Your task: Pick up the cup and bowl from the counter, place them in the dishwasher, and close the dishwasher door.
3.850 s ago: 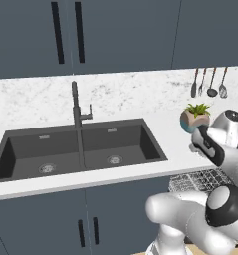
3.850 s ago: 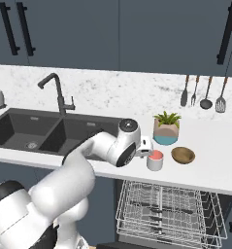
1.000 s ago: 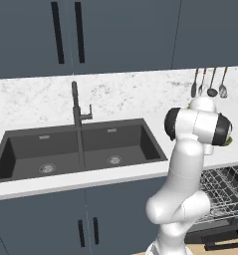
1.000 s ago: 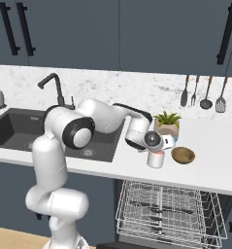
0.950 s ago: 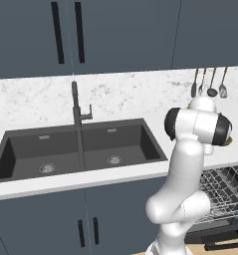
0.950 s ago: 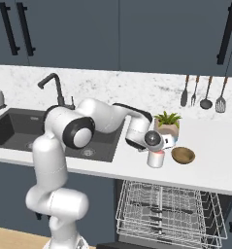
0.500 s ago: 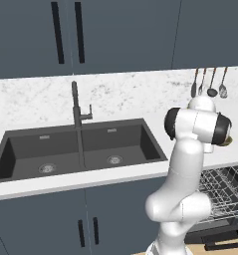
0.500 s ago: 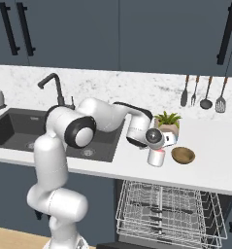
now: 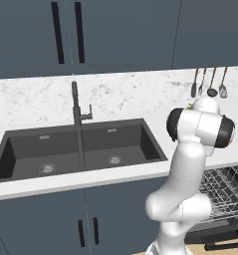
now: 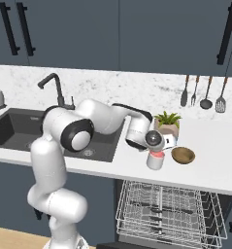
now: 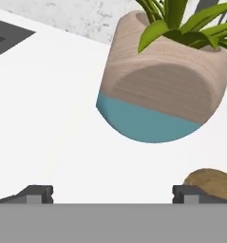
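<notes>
The gripper (image 11: 112,194) hangs just above the cup (image 10: 156,159), jaws wide apart. The cup stands near the worktop's (image 10: 219,160) front edge, the bowl (image 10: 183,155) just beside it; contact seems absent.

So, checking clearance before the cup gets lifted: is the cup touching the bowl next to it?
Apart. In the right base view a strip of white counter shows between the cup and the bowl.
</notes>
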### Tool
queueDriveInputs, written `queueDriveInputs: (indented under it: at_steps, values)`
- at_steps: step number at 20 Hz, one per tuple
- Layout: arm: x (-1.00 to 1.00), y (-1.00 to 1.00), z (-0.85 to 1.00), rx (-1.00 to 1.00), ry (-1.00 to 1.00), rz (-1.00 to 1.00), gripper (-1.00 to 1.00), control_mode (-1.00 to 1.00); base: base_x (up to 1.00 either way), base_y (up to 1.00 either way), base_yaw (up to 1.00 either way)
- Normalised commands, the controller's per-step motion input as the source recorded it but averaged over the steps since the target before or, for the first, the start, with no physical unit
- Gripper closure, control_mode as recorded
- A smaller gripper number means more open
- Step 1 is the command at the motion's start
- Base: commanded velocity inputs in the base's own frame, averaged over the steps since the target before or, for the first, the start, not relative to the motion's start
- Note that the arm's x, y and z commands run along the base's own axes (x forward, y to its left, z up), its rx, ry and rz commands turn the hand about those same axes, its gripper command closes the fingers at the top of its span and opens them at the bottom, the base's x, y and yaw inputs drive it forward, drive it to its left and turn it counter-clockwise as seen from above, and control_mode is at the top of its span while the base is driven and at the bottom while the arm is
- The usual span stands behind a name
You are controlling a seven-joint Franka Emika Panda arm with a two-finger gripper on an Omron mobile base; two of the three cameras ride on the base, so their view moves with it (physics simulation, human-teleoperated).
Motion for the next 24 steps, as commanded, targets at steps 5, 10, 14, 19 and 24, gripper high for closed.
queueDriveInputs:
  at_steps: [5,10,14,19,24]
  values:
    - [-0.32,0.35,-0.02,0.02,0.0,0.0,-1.0,-1.0,0.0,0.0,0.0]
    - [0.13,0.61,-0.09,0.0,0.08,-0.03,-1.0,-1.0,0.0,0.0,0.0]
    - [0.36,-0.19,0.02,0.03,0.0,-0.01,-1.0,-1.0,0.0,0.0,0.0]
    - [-0.16,-0.18,0.08,0.05,0.0,-0.04,-1.0,-1.0,0.0,0.0,0.0]
    - [-0.43,0.01,0.18,0.0,0.0,-0.16,-1.0,-1.0,0.0,0.0,0.0]
